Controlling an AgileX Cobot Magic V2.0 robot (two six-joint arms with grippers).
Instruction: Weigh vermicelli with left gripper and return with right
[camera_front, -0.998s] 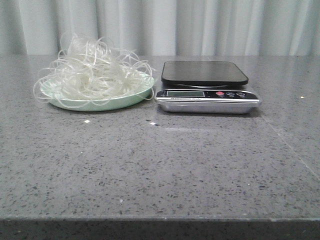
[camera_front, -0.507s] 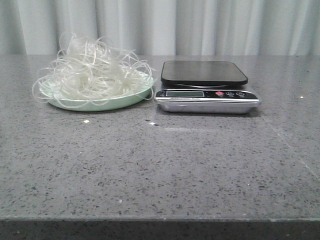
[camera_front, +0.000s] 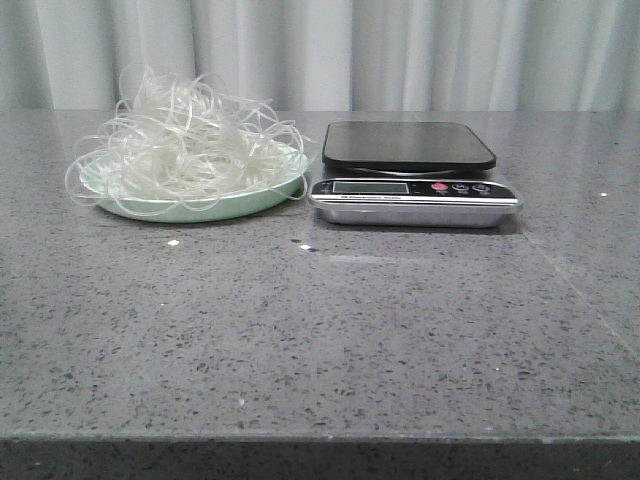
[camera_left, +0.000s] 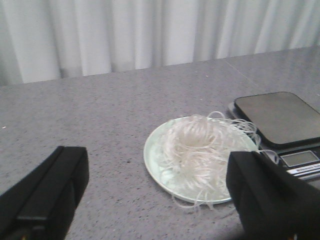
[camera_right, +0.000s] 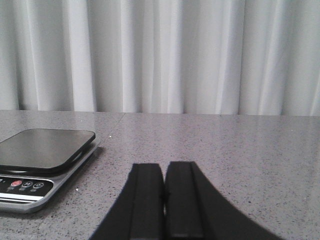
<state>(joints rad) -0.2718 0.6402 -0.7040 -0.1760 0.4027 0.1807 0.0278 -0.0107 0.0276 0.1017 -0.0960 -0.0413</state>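
The vermicelli (camera_front: 185, 140), a fluffy tangle of thin whitish strands, lies on a mint-green plate (camera_front: 240, 204) at the table's back left. It also shows in the left wrist view (camera_left: 197, 150) on that plate (camera_left: 152, 160). A kitchen scale (camera_front: 410, 148) with a black platform stands just right of the plate; nothing lies on it. My left gripper (camera_left: 160, 200) is open and empty, above and short of the plate. My right gripper (camera_right: 164, 175) is shut and empty, low over the table to the right of the scale (camera_right: 42, 150). Neither gripper shows in the front view.
The grey speckled table (camera_front: 320, 330) stretches from the plate and scale to its front edge. Pale curtains (camera_front: 400, 50) hang behind the table's far edge.
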